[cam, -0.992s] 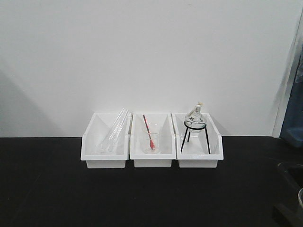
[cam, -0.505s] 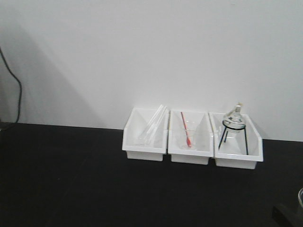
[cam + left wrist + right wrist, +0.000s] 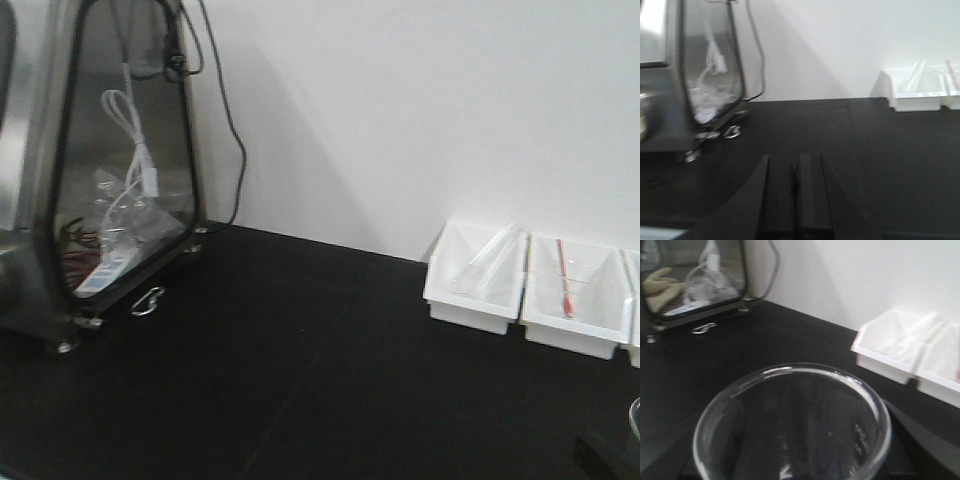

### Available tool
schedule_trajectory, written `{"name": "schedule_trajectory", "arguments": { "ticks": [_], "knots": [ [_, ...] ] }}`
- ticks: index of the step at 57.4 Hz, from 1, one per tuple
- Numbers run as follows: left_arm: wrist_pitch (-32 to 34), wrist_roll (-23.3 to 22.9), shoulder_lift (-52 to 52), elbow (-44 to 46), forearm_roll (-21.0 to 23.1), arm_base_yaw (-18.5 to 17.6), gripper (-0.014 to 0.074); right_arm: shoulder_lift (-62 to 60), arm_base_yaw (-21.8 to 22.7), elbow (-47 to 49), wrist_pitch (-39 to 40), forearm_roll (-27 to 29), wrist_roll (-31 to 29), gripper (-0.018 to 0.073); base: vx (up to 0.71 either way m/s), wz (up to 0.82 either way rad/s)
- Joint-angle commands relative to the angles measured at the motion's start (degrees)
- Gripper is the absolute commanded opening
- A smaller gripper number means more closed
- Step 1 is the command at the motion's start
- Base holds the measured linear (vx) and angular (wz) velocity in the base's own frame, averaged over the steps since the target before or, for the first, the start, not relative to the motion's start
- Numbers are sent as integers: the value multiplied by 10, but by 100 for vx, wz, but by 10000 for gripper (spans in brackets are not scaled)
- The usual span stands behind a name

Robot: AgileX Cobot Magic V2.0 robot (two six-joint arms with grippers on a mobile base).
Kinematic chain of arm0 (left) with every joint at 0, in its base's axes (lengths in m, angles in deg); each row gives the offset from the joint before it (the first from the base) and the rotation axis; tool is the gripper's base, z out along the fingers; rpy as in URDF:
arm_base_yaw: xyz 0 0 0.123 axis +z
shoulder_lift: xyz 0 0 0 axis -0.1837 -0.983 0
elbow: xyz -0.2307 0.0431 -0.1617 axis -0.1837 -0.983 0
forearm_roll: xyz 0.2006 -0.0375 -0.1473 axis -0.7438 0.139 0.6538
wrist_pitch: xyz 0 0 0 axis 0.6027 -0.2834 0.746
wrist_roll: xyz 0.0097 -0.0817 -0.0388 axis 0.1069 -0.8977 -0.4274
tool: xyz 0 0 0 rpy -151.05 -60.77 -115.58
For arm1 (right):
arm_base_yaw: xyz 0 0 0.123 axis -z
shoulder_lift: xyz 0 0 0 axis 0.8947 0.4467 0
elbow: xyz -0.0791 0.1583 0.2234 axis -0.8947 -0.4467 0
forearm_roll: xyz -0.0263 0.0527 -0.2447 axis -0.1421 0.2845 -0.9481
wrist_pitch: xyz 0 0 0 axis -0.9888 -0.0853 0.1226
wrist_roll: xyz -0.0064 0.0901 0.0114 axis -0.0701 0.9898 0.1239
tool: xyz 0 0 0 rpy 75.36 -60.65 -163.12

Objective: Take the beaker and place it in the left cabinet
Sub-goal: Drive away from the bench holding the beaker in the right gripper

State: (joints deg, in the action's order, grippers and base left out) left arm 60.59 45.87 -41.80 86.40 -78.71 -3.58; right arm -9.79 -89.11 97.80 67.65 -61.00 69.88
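The small clear glass beaker (image 3: 865,435) fills the right wrist view, with the right fingers (image 3: 930,450) closed around it over the black table (image 3: 300,380). The left fingers (image 3: 780,200) sit nearly together, holding nothing. A dark-framed, glass-fronted case (image 3: 110,170) stands far left on the table — white plastic bins (image 3: 475,285) far right.

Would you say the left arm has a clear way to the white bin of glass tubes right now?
Probably yes: only bare black benchtop lies between the left gripper and the white bin. Whether the arm stretches that far, I cannot tell.
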Motion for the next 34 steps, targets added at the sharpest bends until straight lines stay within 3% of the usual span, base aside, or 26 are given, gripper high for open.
{"name": "schedule_trajectory", "arguments": {
  "ticks": [1, 34],
  "knots": [
    [48, -2, 10, -9, 5, -3, 1, -1, -1, 18, 37, -9, 0, -4, -16, 63],
    [48, -2, 10, -9, 5, -3, 1, -1, -1, 18, 37, -9, 0, -4, -11, 59]
  ]
}}
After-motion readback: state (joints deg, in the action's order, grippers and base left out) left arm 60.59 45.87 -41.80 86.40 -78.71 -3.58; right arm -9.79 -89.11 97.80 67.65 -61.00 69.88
